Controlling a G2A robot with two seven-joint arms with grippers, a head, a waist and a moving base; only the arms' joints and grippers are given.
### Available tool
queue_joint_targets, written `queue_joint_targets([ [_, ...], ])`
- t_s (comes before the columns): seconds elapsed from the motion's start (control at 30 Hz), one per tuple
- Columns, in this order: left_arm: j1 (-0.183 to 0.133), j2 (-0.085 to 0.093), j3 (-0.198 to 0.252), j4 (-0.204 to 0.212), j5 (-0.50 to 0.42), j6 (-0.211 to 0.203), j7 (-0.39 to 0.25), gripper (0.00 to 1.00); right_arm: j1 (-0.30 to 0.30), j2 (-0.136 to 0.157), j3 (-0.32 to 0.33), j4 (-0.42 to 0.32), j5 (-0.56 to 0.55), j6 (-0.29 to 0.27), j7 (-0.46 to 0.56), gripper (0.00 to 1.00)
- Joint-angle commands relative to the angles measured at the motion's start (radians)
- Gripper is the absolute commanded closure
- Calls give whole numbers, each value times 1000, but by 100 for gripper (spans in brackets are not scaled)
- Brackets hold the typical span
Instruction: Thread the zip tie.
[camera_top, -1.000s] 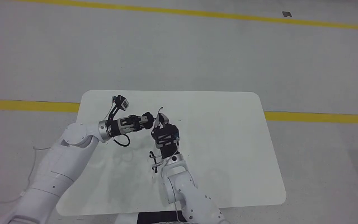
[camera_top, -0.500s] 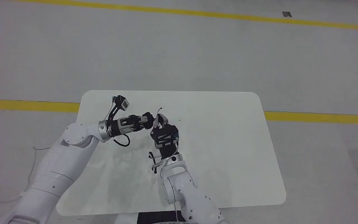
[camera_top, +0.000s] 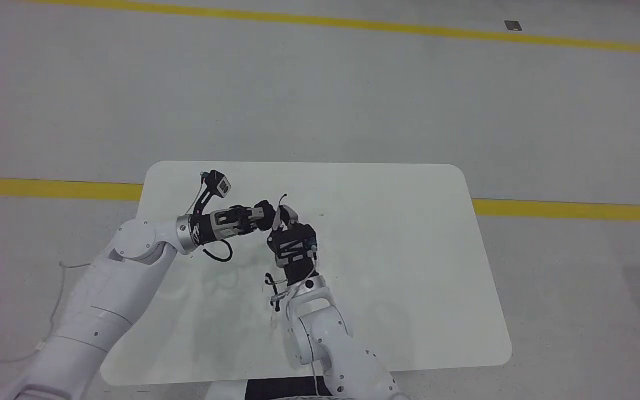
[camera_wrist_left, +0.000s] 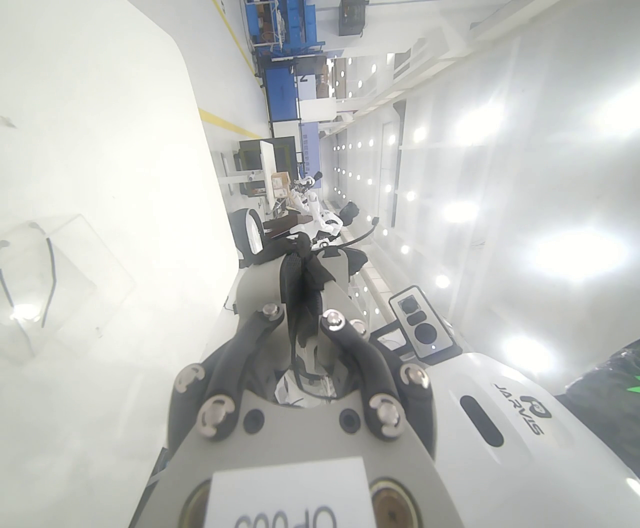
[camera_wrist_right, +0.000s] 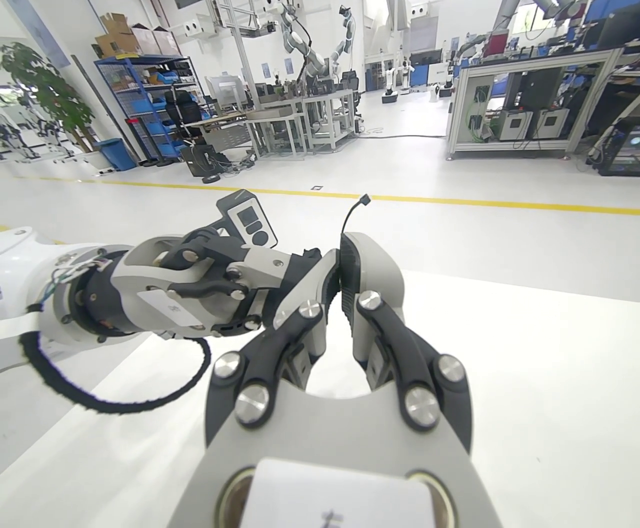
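From above, both arms meet over the left half of the counter (camera_top: 420, 260), somewhat nearer its far edge than its near one. The left gripper (camera_top: 263, 213) comes in from the counter's left side and the right gripper (camera_top: 287, 225) from the near edge, their tips touching or almost so. At that height the zip tie (camera_top: 283, 200) is a thin dark line rising from where they meet.

The right wrist view makes the grasp plain. The right gripper is clenched on the zip tie, the ribbed pads pressed flat together with the black strip pinched between them. The free length curves upward, clear of the counter, and ends in a small square head. The same view shows the left gripper lying on its side, its dark tips pushed against the right gripper's near finger.

The left wrist view shows the left gripper's fingers drawn together around something black and crumpled-looking. Whether that is the zip tie or part of the other gripper cannot be told. This view alone takes in a clear plastic bag (camera_wrist_left: 95, 280) lying flat on the counter, well apart from the grippers, with a few thin black strips (camera_wrist_left: 50, 260) inside.
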Motion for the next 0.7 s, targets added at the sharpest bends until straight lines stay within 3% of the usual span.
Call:
queue_joint_targets([
  [0.0,0,0,0,0,0,0,0,100,0,0,0,1,0,0,1,100],
  [0.2,0,0,0,0,0,0,0,100,1,0,0,5,2,1,2,100],
  [0.23,0,0,0,0,0,0,0,100,0,0,1,4,3,3,2,70],
  [0.27,0,0,0,0,0,0,0,100,-1,-1,2,4,5,6,1,16],
  [0.3,0,0,0,0,0,0,0,100,-2,-1,4,2,7,10,0,0],
  [0.53,0,0,0,0,0,0,0,100,-32,7,23,-38,-4,8,-37,0],
  [0.67,0,0,0,0,0,0,0,100,-64,18,48,-73,-18,-24,-68,0],
])
